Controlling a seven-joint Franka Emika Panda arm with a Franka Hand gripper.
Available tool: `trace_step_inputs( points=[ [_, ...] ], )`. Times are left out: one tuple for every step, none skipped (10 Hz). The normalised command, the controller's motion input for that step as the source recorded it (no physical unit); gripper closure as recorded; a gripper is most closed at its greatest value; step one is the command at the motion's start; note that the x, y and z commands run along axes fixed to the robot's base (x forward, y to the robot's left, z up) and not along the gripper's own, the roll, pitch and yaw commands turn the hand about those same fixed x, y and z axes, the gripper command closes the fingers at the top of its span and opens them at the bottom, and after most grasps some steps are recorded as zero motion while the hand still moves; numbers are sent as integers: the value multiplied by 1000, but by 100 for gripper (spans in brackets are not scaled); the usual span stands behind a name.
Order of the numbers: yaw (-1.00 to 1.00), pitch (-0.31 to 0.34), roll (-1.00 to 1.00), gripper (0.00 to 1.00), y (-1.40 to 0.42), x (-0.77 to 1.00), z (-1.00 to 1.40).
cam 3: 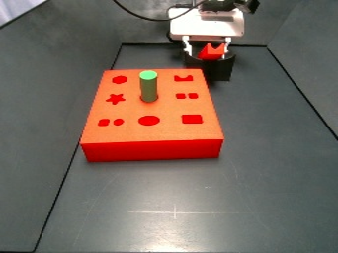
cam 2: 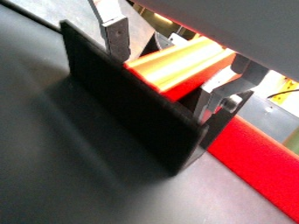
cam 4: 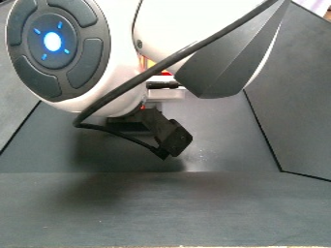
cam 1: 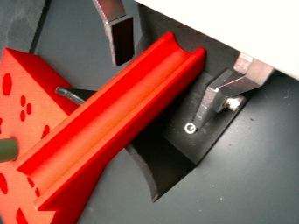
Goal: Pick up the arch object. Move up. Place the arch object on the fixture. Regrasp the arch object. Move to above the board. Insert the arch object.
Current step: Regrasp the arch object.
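Your gripper (cam 1: 176, 66) sits low over the fixture (cam 2: 128, 109) at the back of the surface (cam 3: 264, 198), just behind the board (cam 3: 152, 124). The arch object (cam 1: 111, 127) lies in the fixture's scooped top, slanting up toward the board. The fingers (cam 1: 117, 35) stand on either side of the bar with a gap showing at each plate in both wrist views, so they look spread and not clamping it.

The risk now is the regrasp: if you close off-centre or at a skewed angle, the bar may pivot in the cradle or slide downhill, and a tilted grip could jam it at the board's arch hole. One plate may also catch the fixture's wall.

The bar is smooth, glossy red with a grooved upper face; the fixture is matt black and hard-edged. A green peg (cam 3: 149, 85) stands upright in the board.
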Motion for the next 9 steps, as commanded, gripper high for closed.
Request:
trace_step_inputs(
  points=[
    [64, -6, -76, 0, 0, -5, 1000],
    [65, 1, -57, 0, 0, -17, 1000],
    [55, 26, -3, 0, -9, -28, 1000],
    [51, 42, 13, 0, -8, -33, 1000],
    [36, 73, 28, 0, -4, -35, 869],
    [29, 85, 32, 0, 1, -32, 748],
    [5, 107, 38, 0, 2, -26, 451],
    [-12, 110, 37, 0, 1, -25, 329],
    [-1, 76, 1000, 0, -1000, 5, 922]
  ],
)
